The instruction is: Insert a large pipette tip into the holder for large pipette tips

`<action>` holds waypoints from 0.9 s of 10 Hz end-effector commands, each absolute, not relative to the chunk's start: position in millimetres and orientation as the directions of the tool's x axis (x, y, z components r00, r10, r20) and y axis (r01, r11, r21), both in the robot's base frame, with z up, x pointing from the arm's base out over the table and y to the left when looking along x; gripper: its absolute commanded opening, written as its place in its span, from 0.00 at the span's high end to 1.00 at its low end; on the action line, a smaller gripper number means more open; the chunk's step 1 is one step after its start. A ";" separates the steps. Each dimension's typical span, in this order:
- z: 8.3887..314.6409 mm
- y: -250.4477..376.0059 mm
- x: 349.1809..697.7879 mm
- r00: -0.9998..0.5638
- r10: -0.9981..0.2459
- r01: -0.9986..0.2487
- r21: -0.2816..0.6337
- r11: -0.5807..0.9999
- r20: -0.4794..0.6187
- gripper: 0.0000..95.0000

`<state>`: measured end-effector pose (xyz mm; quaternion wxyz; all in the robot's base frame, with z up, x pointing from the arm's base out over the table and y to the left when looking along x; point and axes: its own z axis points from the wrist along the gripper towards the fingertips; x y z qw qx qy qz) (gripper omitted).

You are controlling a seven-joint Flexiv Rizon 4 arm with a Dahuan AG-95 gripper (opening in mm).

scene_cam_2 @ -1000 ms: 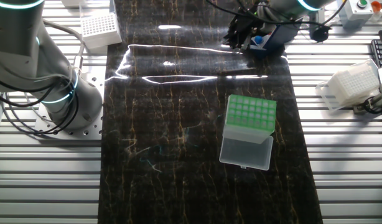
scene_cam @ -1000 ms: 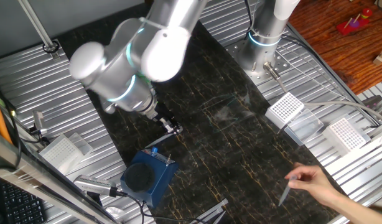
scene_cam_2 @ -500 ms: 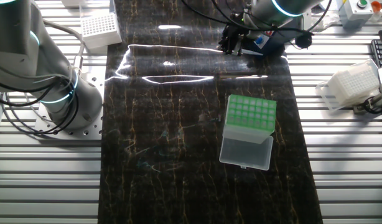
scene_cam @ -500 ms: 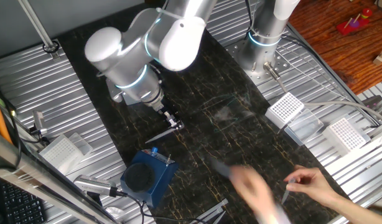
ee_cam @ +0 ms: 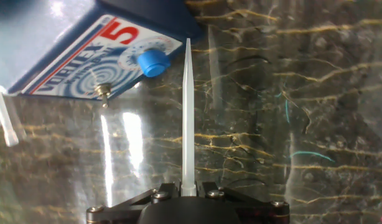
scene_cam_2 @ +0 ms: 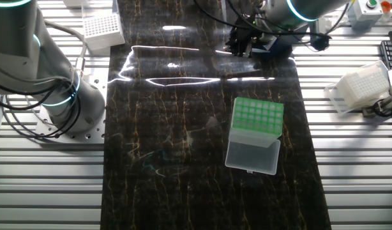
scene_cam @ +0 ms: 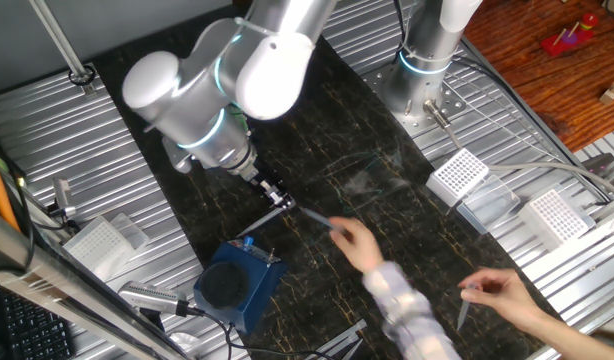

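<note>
Hand view shows the long, thin, translucent whitish plastic pipette tip (ee_cam: 187,112) clamped at its wide end between the black pincer (ee_cam: 186,188) fingers and pointing straight out along them. The pincer is clenched on the tip; the narrow end projects toward the dark blue block with a white label and round blue knob (ee_cam: 104,43), without touching it.

In one fixed view the pincer (scene_cam: 277,196) hangs above the black marbled tabletop (scene_cam: 387,215), just beside the dark blue block (scene_cam: 235,285) near one tabletop edge. Compared with half a second ago, the arm has shifted slightly; the tip remains gripped. A blurred human hand (scene_cam: 355,240) has also entered, reaching across the tabletop close to the pincer. A second hand (scene_cam: 507,292) at the opposite edge holds another small tip.

In the other fixed view, the translucent grey-blue box with a bright green hole grid (scene_cam_2: 255,133) stands unmoved, well apart from the pincer (scene_cam_2: 241,45), toward the middle of the tabletop.

Judgement: the grasp is complete; transport to the green grid and vertical alignment over a hole are outstanding. The nearby hand is a collision risk along that path.
</note>
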<state>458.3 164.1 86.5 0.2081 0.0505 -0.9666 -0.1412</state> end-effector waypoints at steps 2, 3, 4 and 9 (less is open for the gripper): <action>86.9 164.8 458.3 -0.898 -0.201 -0.078 0.308 0.948 0.393 1.00; 86.9 164.8 458.3 -0.896 -0.203 -0.079 0.308 0.948 0.394 1.00; 86.9 164.8 458.3 -0.897 -0.193 -0.070 0.304 0.950 0.397 1.00; 97.2 178.7 469.1 -0.888 -0.214 -0.130 0.223 0.966 0.407 1.00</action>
